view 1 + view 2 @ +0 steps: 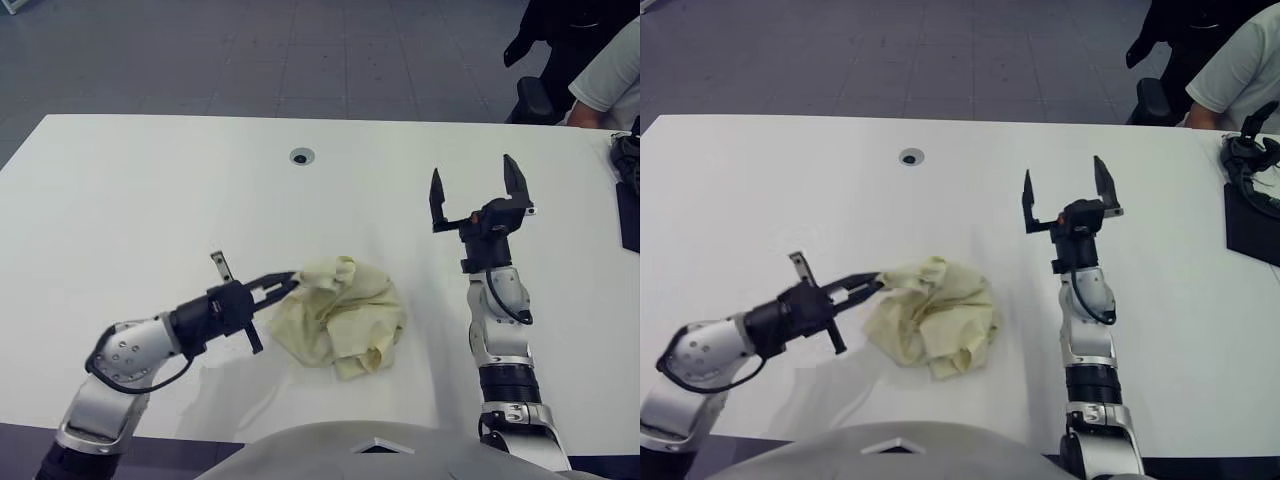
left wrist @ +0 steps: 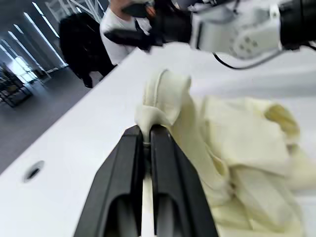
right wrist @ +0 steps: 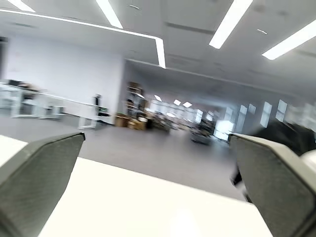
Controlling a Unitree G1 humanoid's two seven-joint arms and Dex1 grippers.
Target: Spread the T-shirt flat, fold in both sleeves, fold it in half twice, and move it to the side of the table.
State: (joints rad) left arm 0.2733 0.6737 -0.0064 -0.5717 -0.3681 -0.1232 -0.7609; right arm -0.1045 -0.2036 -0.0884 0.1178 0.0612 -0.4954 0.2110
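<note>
Black fingers on the left gripper [image 1: 288, 281] are pressed together with just a thin pinch of pale yellow fabric between them, so it's clamped on the left edge of the T-shirt [image 1: 340, 315]. The left wrist view makes it pretty obvious: a little fold of cloth sticks up right out of the two closed fingers [image 2: 165, 163].

The shirt itself (only one on the table) is nowhere near flat. It's a crumpled heap, all wrinkles and bunched folds, sitting near the middle of the table towards the near edge. Can't pick out the sleeves in that mess.

The right gripper [image 1: 473, 180] is off to the right of the shirt, well apart from it, pointing up and away with its two fingers spread wide and nothing between them.

Everything's on one white table [image 1: 150, 200]. There's a single small round grommet hole [image 1: 302, 156] far centre, and some dark gear [image 1: 1250, 215] at the far right edge.
</note>
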